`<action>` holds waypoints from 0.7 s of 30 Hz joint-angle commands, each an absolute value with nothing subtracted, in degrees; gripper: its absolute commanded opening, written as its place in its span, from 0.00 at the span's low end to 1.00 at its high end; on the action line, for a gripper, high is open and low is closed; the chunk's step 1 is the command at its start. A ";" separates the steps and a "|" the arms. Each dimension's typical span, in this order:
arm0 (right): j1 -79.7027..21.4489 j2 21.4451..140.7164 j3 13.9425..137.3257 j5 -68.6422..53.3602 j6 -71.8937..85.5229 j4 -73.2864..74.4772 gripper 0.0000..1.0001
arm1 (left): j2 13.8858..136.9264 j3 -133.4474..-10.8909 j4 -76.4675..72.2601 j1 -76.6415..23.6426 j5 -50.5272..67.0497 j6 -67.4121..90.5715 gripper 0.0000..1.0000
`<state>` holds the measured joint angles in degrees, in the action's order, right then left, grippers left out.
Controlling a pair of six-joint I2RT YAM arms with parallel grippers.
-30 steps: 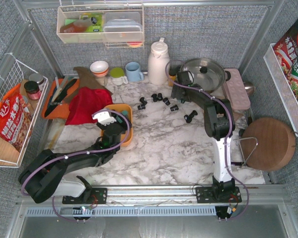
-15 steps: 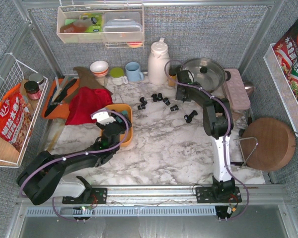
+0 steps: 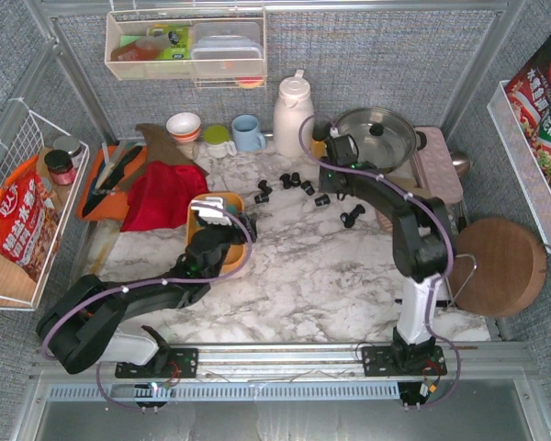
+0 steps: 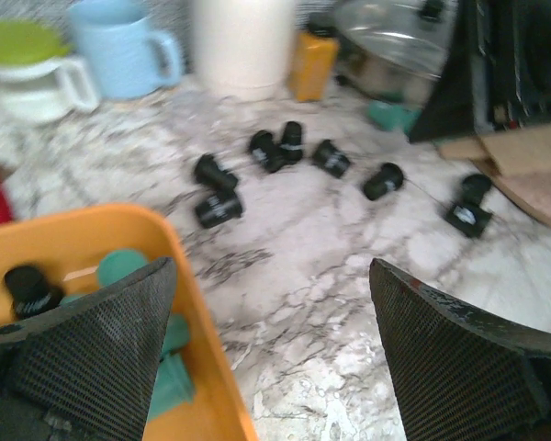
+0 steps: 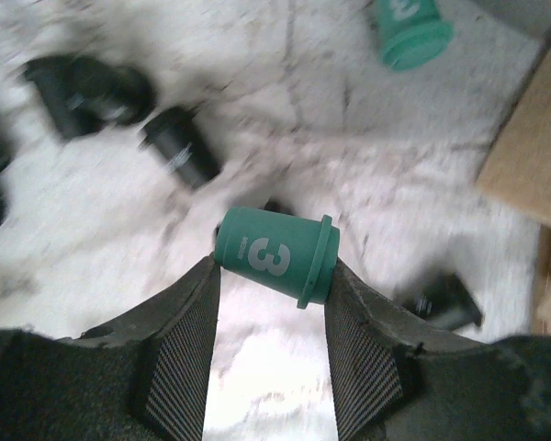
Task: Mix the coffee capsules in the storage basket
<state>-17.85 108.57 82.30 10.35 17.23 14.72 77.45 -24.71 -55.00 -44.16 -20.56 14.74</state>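
The white-marbled desk (image 3: 303,266) carries the orange storage basket (image 3: 205,207) left of middle, a loose scatter of black coffee capsules (image 3: 290,180) further back, a red cloth (image 3: 161,195), a blue mug (image 3: 247,132), a white jug (image 3: 292,115) and a lidded pot (image 3: 376,138).

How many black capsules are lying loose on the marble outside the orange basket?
8 black capsules: two near the storage basket, three clustered beyond, three further right. Others may be hidden.

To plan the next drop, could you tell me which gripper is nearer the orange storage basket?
Left. The left gripper hangs open at the right rim of the storage basket; the right gripper is far off by the pot, shut on a teal capsule.
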 commanded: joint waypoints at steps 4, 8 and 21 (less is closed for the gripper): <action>-24.31 88.77 65.13 -5.72 21.10 -0.45 0.35 | 80.04 -20.39 -76.88 -44.39 5.18 -3.44 0.91; -27.63 78.47 54.96 -13.37 24.00 -8.14 0.35 | 80.18 -19.93 -78.86 -44.70 13.06 -5.80 0.88; -35.75 69.82 45.65 -24.89 32.06 -18.76 0.35 | 78.87 -18.30 -80.57 -47.07 20.67 -12.94 0.79</action>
